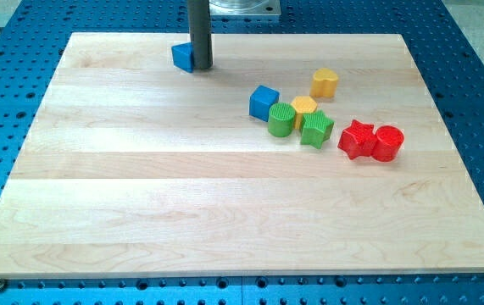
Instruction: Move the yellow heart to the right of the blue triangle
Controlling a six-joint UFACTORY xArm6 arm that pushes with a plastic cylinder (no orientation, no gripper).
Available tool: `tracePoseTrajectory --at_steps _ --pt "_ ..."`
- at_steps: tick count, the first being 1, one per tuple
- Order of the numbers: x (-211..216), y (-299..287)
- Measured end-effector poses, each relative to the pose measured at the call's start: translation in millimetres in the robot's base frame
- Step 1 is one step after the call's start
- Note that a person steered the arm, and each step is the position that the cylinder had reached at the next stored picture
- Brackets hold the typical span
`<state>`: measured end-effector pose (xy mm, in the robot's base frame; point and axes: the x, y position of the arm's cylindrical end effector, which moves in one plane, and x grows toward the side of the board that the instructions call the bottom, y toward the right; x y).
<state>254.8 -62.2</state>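
The yellow heart [325,82] lies right of the board's middle, near the view's top. The blue triangle [182,57] sits near the top edge, left of centre. My tip [200,66] rests on the board right against the blue triangle's right side, partly hiding it. The yellow heart is far to the right of my tip and a little lower.
A blue cube [264,102], a green cylinder [281,119], a yellow hexagon [304,107] and a green block [317,129] cluster below-left of the heart. A red star [357,139] and a red cylinder [387,142] lie further right. The wooden board [140,212] lies on a blue perforated table.
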Motion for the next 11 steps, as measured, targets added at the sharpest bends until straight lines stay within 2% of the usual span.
tracePoseTrajectory --at_steps 1,2,3,4,5,6,7,8,10,11 --pt "7.7 12.6" --pt "53.2 79.7" --pt "79.5 143.0" --pt "113.9 150.8" --pt "98.8 180.7" --pt "62.6 185.8" --pt "98.7 201.4" --pt "79.6 234.8" --pt "3.7 197.5" --pt "-6.8 168.8"
